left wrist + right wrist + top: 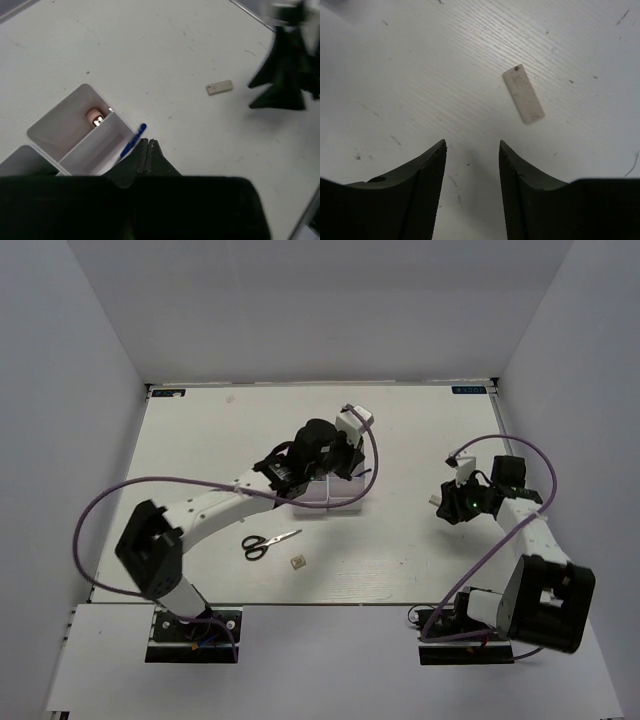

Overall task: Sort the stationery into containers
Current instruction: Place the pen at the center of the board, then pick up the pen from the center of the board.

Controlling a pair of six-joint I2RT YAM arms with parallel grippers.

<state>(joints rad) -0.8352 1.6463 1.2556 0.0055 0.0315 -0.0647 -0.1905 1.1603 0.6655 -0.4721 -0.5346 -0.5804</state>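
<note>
Left jaws are clenched on nothing, moving over the bins (75, 120) where the blue pen (132, 141) pokes over a compartment's edge, half in by the look of it. Right jaws hang released above the surface (420, 75), eraser (523, 94) just ahead and off-centre, I'd guess the next grab.

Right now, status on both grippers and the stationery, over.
Left gripper shut, empty, by the bins. Right gripper open, eraser just beyond its fingers. Blue pen poking from a bin; scissors and beige block loose. Nothing in the way.
</note>
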